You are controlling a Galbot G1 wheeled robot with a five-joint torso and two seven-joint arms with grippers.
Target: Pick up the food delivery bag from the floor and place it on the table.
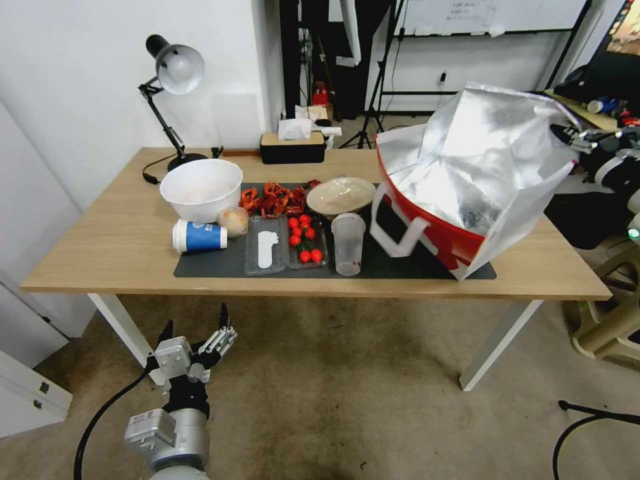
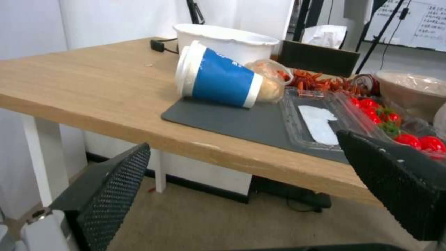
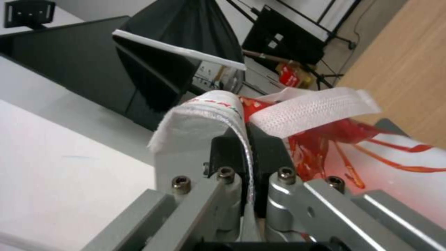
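The food delivery bag [image 1: 467,193] is no longer on the floor. Its bottom rests on the right end of the tabletop [image 1: 100,247], partly on the dark mat [image 1: 220,263], but it stands tilted, with the foil-lined mouth open and leaning toward the front edge. The right gripper [image 3: 247,146] is at the upper rim of the bag on its right side, and its jaws are closed tightly on the white rim fabric, just beside a white strap handle [image 3: 316,108]. So the lift seems done and the placing nearly done; what is left, judging from this, is to let the bag settle upright and release it. The left gripper [image 1: 198,337] hangs low in front of the tabletop, near its left leg, with jaws wide apart and holding nothing.
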